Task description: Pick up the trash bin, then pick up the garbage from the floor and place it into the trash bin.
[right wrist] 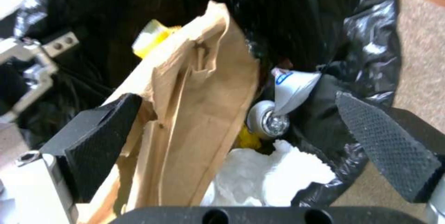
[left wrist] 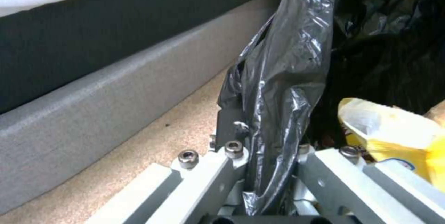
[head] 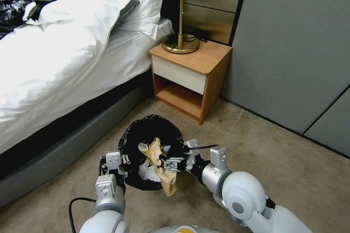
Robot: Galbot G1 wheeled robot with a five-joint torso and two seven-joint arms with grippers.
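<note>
Trash bin [head: 136, 142] wall hidden by liner; brown paper [right wrist: 194, 119], tissue [right wrist: 278, 175] inside. Left gripper [left wrist: 266, 168] jaws clamp rim; right gripper [right wrist: 241, 137] jaws wide.

Beige carpet [head: 291, 174], white bed [head: 54, 62], wooden nightstand [head: 189, 76], brass lamp [head: 181, 11], grey wall [head: 291, 43].

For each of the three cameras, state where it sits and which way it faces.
Head: high up, facing forward and down at the trash bin; both arms show.
Left wrist: on the left arm, facing along the left gripper, shut on the bag liner beside the bed base.
Right wrist: on the right arm, facing into the bin past the open right gripper, brown paper between its pads.
Shared: bin, paper.
</note>
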